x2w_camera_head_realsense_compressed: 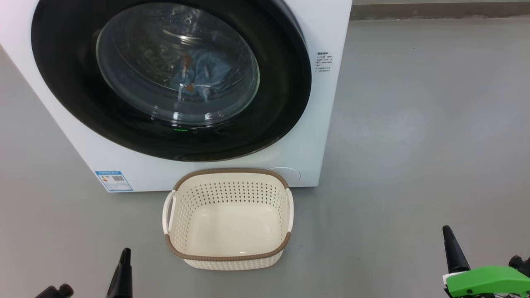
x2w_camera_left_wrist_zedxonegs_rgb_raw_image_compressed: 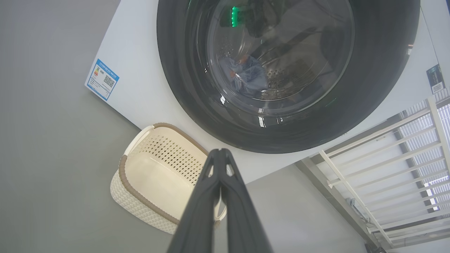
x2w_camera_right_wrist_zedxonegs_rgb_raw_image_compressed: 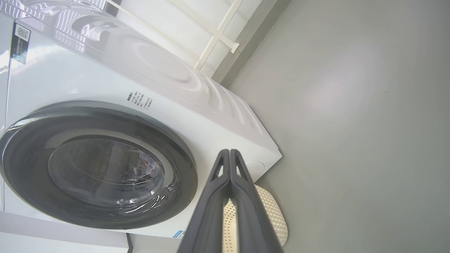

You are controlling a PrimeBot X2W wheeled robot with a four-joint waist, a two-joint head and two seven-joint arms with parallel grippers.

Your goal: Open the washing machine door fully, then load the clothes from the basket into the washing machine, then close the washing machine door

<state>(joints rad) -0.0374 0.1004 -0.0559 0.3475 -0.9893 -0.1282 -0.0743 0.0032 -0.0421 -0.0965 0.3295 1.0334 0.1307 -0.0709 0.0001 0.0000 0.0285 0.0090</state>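
I see the washing machine door lying flush against the white washing machine. The clothes sit inside the drum, behind the glass. The basket stands on the grey floor just before the machine's lower front edge, its bare bottom showing. My left gripper and right gripper hang low on either side of it, well apart from it, each with its fingers pressed together.

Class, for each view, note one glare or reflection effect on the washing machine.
Head view: white glints on the washing machine door, clothes dim behind; left wrist view: green light glints in its glass; right wrist view: wavy reflections on the washing machine.
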